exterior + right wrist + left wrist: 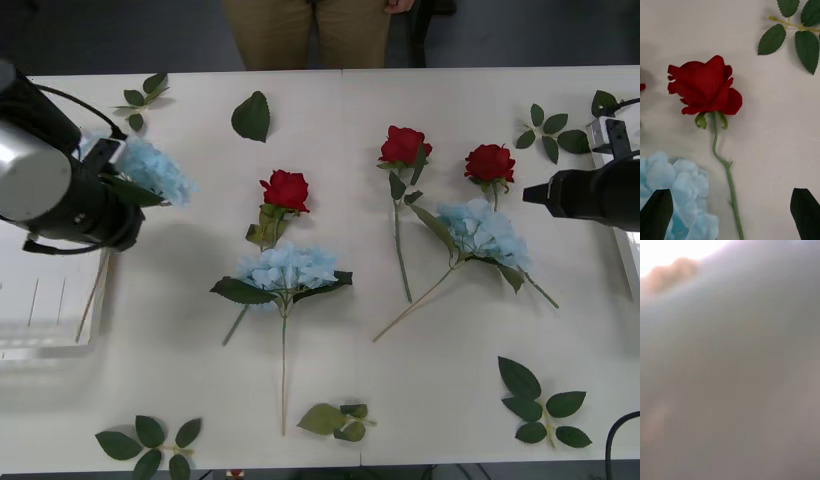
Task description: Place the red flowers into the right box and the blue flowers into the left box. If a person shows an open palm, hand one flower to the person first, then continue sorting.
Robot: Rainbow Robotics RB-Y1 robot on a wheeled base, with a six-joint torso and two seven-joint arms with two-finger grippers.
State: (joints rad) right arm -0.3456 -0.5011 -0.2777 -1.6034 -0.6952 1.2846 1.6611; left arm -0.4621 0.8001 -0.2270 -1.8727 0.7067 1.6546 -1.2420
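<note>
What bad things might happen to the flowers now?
The right gripper, open, hovers over the right red rose, whose stem runs beside a blue hydrangea; it might catch blue petals too. The left gripper seems to hold a blue hydrangea near the left box; its long stem crosses the rim and may hang outside.

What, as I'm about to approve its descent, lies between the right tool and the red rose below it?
Nothing visible covers the red rose beneath the open right tool; a blue flower lies beside its stem, near one finger.
</note>
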